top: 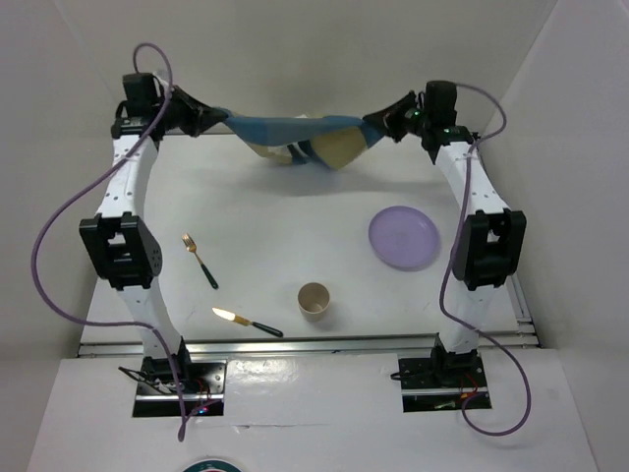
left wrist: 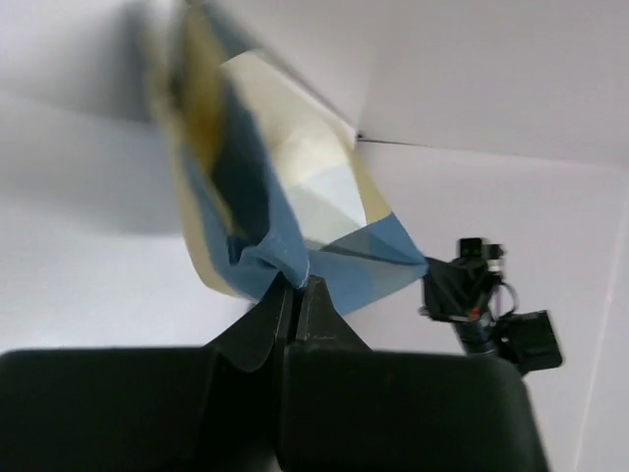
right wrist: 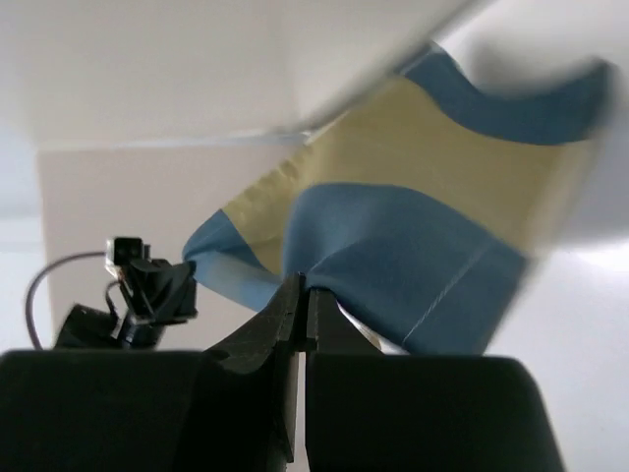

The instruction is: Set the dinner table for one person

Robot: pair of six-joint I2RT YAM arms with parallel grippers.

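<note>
The blue-and-tan cloth placemat [top: 300, 138] hangs slack in the air at the far side of the white dinner table [top: 285, 246]. My left gripper [top: 218, 118] is shut on its left corner [left wrist: 280, 265]. My right gripper [top: 378, 120] is shut on its right corner [right wrist: 339, 270]. The middle of the cloth sags and folds down toward the tabletop. A purple plate [top: 404, 237] lies at the right. A tan cup [top: 314, 300] stands near the front. A gold fork [top: 200, 260] and a gold knife [top: 247, 321], both black-handled, lie at the front left.
White walls enclose the table at the back and sides. A metal rail [top: 305, 344] runs along the front edge. Purple cables [top: 59, 246] loop beside both arms.
</note>
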